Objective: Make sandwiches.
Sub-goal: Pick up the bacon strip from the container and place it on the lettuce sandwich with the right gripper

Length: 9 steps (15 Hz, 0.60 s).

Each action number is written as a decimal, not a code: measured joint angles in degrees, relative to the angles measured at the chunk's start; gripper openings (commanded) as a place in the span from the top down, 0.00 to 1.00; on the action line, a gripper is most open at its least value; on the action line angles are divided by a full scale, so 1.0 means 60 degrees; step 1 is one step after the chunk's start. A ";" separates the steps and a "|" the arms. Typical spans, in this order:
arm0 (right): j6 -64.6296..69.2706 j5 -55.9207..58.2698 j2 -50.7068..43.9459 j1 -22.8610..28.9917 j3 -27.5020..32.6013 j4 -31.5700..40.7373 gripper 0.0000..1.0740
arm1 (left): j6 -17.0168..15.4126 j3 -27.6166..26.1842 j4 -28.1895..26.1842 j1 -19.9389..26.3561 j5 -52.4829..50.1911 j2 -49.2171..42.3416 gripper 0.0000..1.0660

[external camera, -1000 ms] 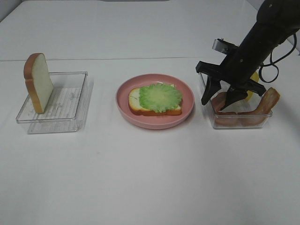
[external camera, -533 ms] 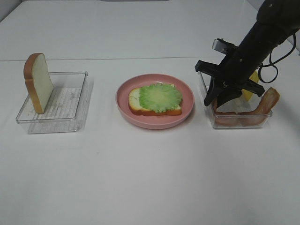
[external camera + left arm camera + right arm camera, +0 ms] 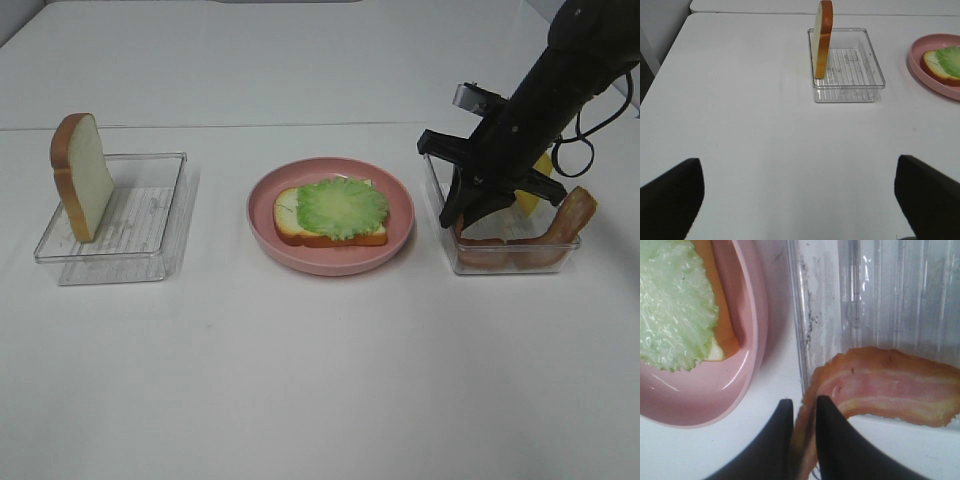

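A bread slice (image 3: 300,222) topped with a green lettuce leaf (image 3: 343,207) lies on the pink plate (image 3: 330,262) at the centre. A second bread slice (image 3: 80,175) stands upright in the clear left tray (image 3: 130,235). Reddish-brown bacon strips (image 3: 570,215) and a yellow cheese square (image 3: 528,200) sit in the clear right tray (image 3: 510,258). My right gripper (image 3: 470,215) reaches down into that tray. In the right wrist view my right gripper (image 3: 802,407) is shut on one end of a bacon strip (image 3: 890,390). My left gripper (image 3: 797,165) is open over bare table and does not show in the exterior view.
The white table (image 3: 320,380) stretches wide in front of the plate and trays. The right tray stands close beside the plate's right rim (image 3: 747,340). In the left wrist view the bread slice (image 3: 823,37) stands at one edge of its tray (image 3: 850,92).
My right gripper's fingers have closed inside the right tray and now pinch a bacon strip. The arm itself has hardly moved. The left gripper stays still.
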 measured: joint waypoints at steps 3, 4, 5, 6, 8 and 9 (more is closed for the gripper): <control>-0.0019 0.0019 -0.0048 0.0000 0.0000 -0.0105 1.00 | 0.0000 0.0000 0.0000 0.0000 0.0000 0.0000 0.11; -0.0019 0.0019 -0.0057 0.0000 0.0000 -0.0124 1.00 | 0.0000 0.0000 0.0000 0.0000 0.0000 0.0000 0.11; -0.0038 0.0019 -0.0076 0.0000 0.0000 -0.0143 1.00 | 0.0000 0.0000 0.0000 0.0000 0.0000 0.0000 0.11; -0.0038 0.0019 -0.0076 0.0000 0.0000 -0.0143 1.00 | 0.0000 0.0000 0.0000 0.0000 0.0000 0.0000 0.11; -0.0038 0.0010 -0.0124 0.0000 0.0000 -0.0153 1.00 | 0.0000 0.0000 0.0000 0.0000 0.0000 0.0000 0.11; -0.0038 -0.0038 -0.0201 0.0000 0.0048 -0.0191 1.00 | 0.0000 0.0000 0.0000 0.0000 0.0000 0.0000 0.11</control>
